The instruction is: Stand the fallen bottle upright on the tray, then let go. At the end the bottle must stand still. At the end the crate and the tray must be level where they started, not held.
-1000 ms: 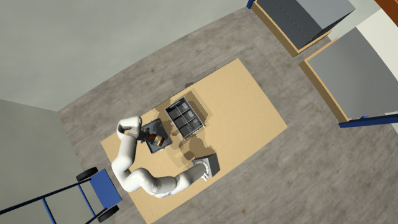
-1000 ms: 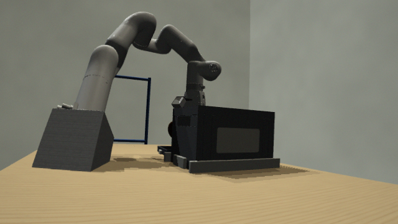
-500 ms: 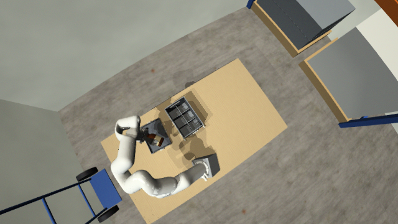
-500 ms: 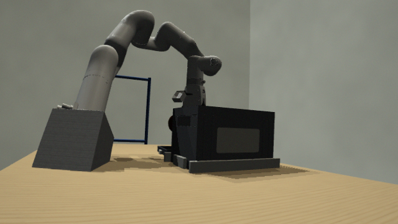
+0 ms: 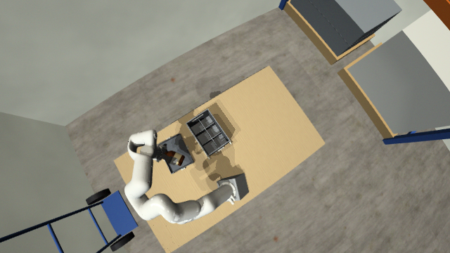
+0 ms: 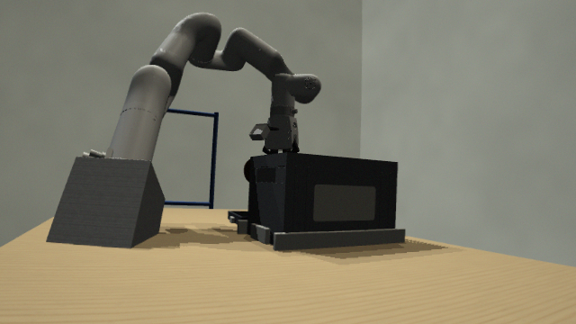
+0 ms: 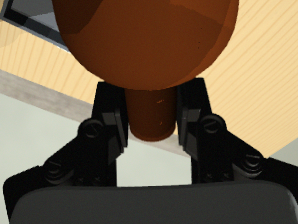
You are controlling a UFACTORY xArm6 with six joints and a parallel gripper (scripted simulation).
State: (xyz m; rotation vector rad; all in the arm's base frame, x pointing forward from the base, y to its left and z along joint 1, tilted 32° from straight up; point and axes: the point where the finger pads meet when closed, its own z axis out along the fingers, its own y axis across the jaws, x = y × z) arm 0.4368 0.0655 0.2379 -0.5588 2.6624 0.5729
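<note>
Now the tool [image 7: 152,137] pinches the brown bottle [image 7: 143,30] by its narrow neck; the bottle's body hangs over the dark tray [image 5: 185,154]. Right of the tool, the partitioned crate [image 5: 197,118] rests on the table [image 5: 274,133].

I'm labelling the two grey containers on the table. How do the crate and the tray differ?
The crate is split by dividers into six compartments; the tray is a single open well. Every crate cell that can be seen into looks bare, while the tray has the brown bottle over it, gripped by the neck in the gripper. The crate's footprint is larger than the tray's. Both are dark grey, rectangular and rest side by side on the wooden table.
</note>
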